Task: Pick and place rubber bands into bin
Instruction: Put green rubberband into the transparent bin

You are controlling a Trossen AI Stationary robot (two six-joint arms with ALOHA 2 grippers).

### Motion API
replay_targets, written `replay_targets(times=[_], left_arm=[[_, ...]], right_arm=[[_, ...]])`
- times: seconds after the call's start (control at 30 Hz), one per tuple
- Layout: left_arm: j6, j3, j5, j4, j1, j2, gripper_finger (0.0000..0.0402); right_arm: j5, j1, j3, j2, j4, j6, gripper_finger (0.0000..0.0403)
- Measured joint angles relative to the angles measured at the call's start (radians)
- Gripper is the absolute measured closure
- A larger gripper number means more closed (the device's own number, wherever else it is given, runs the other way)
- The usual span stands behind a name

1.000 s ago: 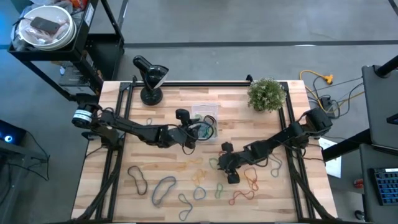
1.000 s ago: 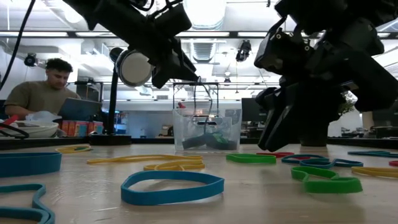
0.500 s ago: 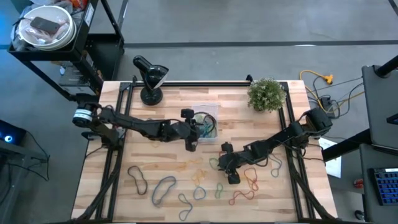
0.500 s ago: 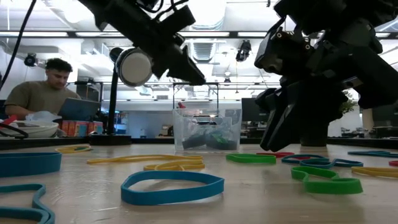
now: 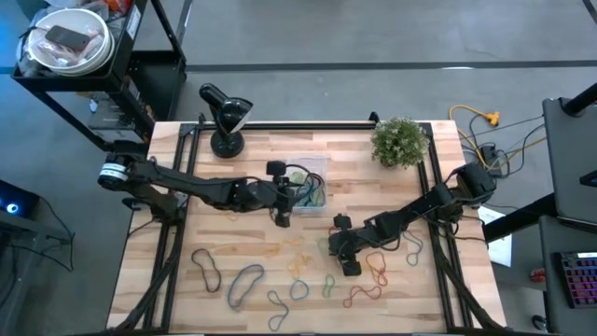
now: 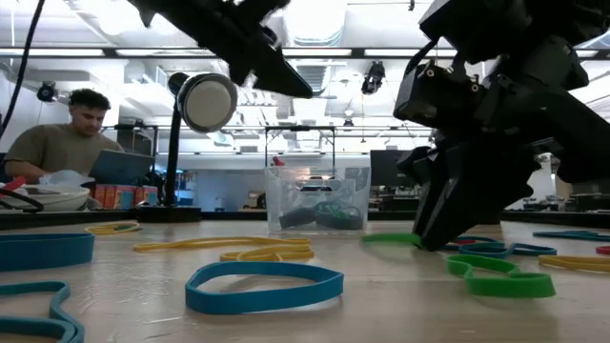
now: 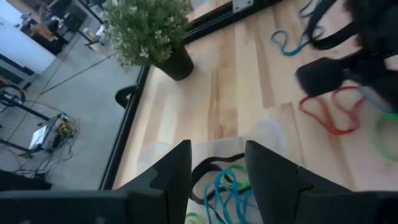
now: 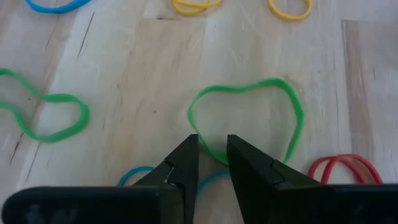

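High view: right gripper at a green band

Right gripper [image 8: 212, 163] is low on the table at 5 o'clock of the bin [image 5: 306, 183], fingers narrow astride a green band [image 8: 249, 118]. Left gripper [image 7: 215, 168] hangs over the bin with fingers spread and empty. Bands [image 5: 247, 278] lie scattered along the table's 6 o'clock edge.

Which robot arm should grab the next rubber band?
Probably the right. The right gripper is down at the table with its fingers straddling the green rubber band. The left gripper is open above the bin, holding nothing.
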Motion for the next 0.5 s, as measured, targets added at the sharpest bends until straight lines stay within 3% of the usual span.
replay_targets(times=[0.17,0.4,0.5], left_arm=[[-0.018,-0.017,-0.001,-0.012,-0.041,-0.076,0.0266],[-0.061,-0.026,-0.005,-0.079,-0.102,-0.169,0.0266],[-0.097,-0.026,-0.006,-0.120,-0.129,-0.199,0.0266]], right_arm=[[0.012,0.000,0.003,0.013,0.002,0.003,0.0328],[0.027,0.002,0.015,0.011,-0.012,-0.056,0.0387],[0.025,0.002,0.023,0.011,-0.018,-0.075,0.0393]])
